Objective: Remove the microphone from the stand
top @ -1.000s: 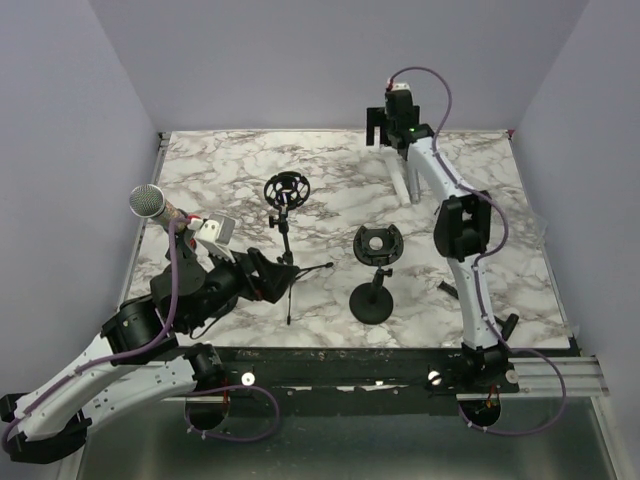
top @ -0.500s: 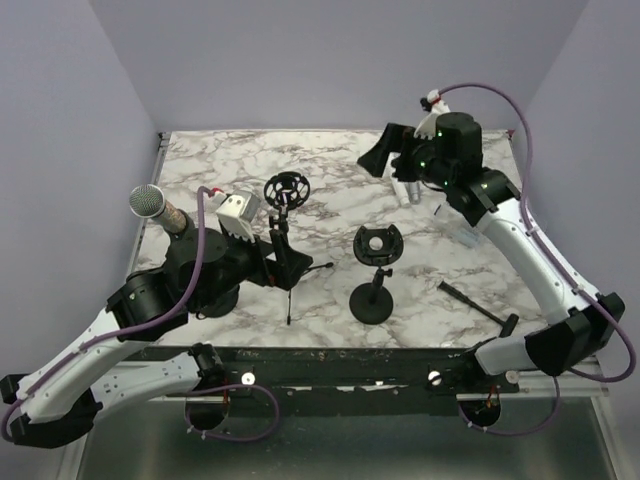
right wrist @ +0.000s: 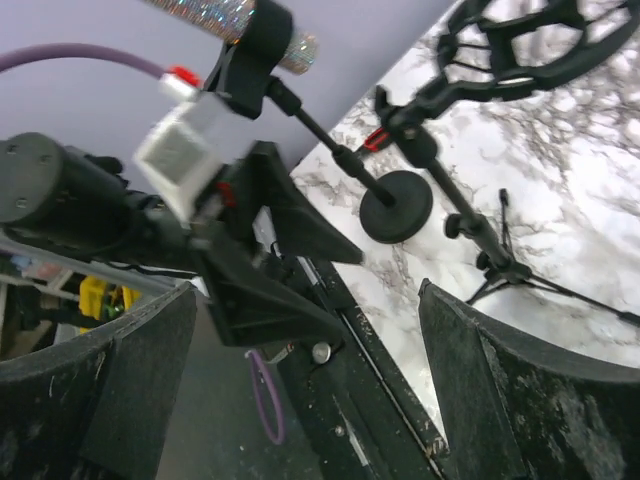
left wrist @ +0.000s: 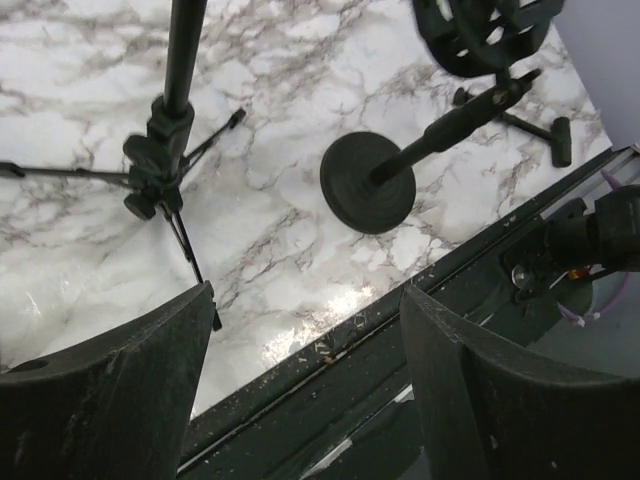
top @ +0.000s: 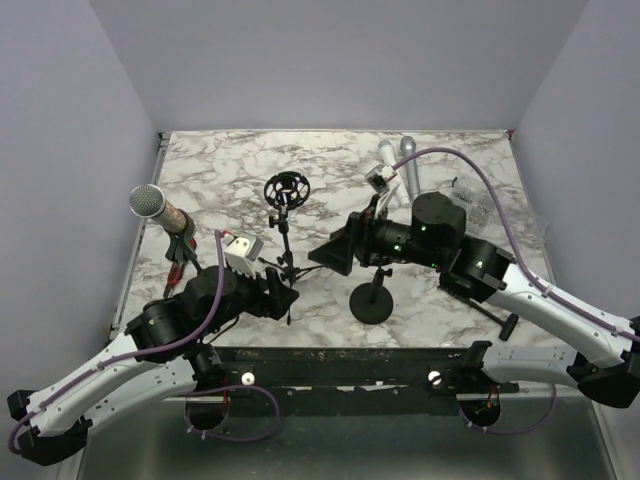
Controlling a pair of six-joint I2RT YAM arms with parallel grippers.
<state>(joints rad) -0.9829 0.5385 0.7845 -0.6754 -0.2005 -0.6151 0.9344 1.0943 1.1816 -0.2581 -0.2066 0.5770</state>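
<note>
The microphone has a silver mesh head and sits tilted in the clip of its stand at the table's left edge. In the right wrist view its glittery body is at the top, with the clip and the round base below it. My left gripper is open and empty, low near the front edge, to the right of that stand. My right gripper is open and empty over the table's middle, pointing left, well away from the microphone.
A tripod stand with an empty ring mount stands between the grippers. A round-base stand with another empty mount is under my right arm. Two loose microphones lie at the back. The tripod and round base show in the left wrist view.
My right arm swung from the back of the table down and left to the middle. My left arm lowered almost straight down. The microphone stayed in its clip.
</note>
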